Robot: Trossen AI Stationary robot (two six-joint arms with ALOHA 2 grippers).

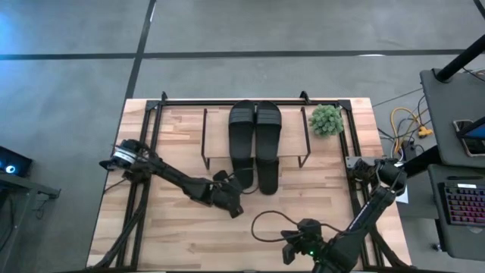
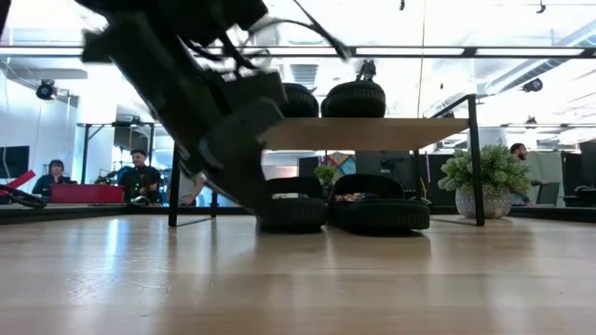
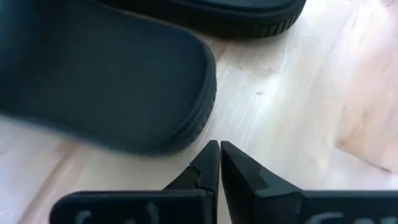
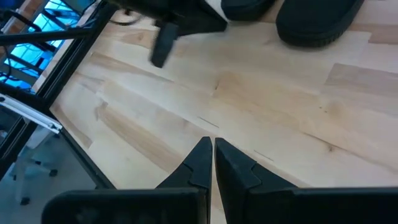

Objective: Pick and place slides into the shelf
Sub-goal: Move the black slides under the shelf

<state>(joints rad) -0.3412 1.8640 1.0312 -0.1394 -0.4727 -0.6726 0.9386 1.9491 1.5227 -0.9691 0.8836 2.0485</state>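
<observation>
The shelf stands at the table's far middle on thin black legs; its light top board shows edge-on in the low view. Two black slides lie side by side on the board. Two more rest on their soles on the table under it, with their near ends sticking out. My left gripper is shut and empty, low over the table just in front of the left lower slide's near end, a little apart from it. My right gripper is shut and empty by the table's near edge.
A small potted plant stands right of the shelf. A black cable loop sticks out from my right arm, above the table. Bare wood lies left and right of the shelf and in front of it. People sit in the room behind.
</observation>
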